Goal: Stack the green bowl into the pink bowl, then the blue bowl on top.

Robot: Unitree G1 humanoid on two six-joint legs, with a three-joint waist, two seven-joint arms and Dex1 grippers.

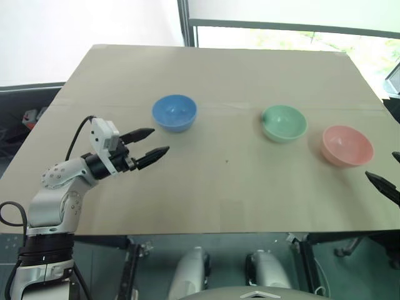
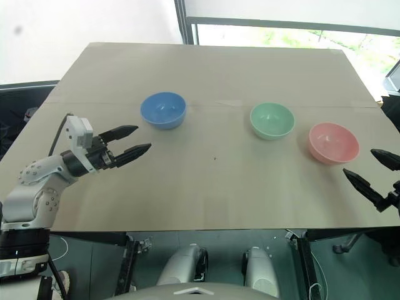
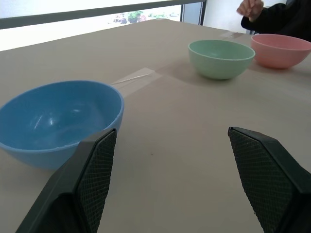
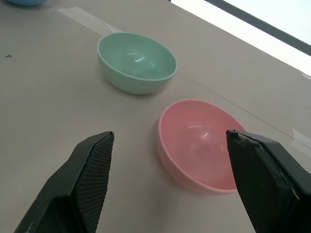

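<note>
Three bowls sit apart across the desk (image 1: 219, 187): blue bowl (image 1: 174, 112) left, green bowl (image 1: 284, 122) center-right, pink bowl (image 1: 347, 145) far right; left end effector (image 1: 150, 142) and right end effector (image 2: 369, 170) both released, empty.

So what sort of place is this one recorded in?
Probably a lab or office test setup rather than a home: a plain table covered in brown board, holding just a blue bowl, green bowl and pink bowl, beside a large window.

- Bright, even daylight comes from the window (image 1: 294, 31) past the far edge of the table (image 1: 219, 181).
- The window glass is blown out white.
- Shadows under the bowls are soft and faint.
- The blue bowl (image 3: 58, 121) carries small glossy highlights.
- The head views are sharp.
</note>
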